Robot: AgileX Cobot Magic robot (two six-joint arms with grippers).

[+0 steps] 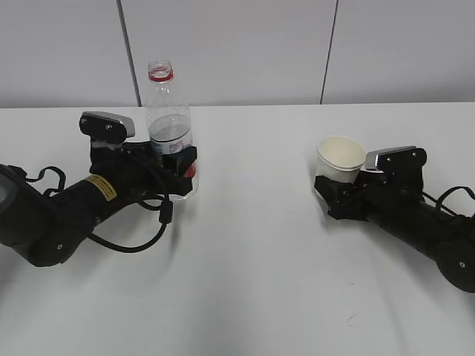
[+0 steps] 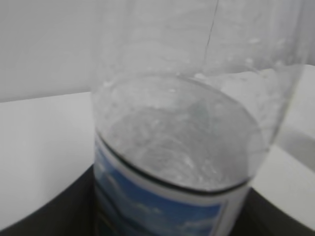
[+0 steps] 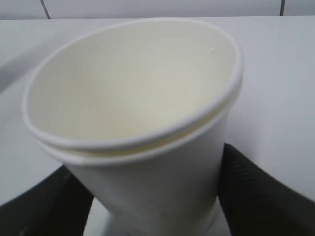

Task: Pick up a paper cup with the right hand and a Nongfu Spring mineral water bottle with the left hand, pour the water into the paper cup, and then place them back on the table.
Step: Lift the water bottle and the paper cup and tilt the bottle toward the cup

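Exterior: left hand [image 1: 180,169] clamped on upright bottle [image 1: 169,126], table [image 1: 252,259] left; right hand [image 1: 332,194] gripped cup [image 1: 341,159], table right | Left wrist: bottle [image 2: 187,147] filled frame, water [image 2: 179,147] at label top | Right wrist: fingers [image 3: 256,196] pressed empty cup [image 3: 147,123] sides.

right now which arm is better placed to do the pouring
Left. Its gripper brackets the uncapped Nongfu Spring bottle, which holds water. The right gripper brackets the paper cup.
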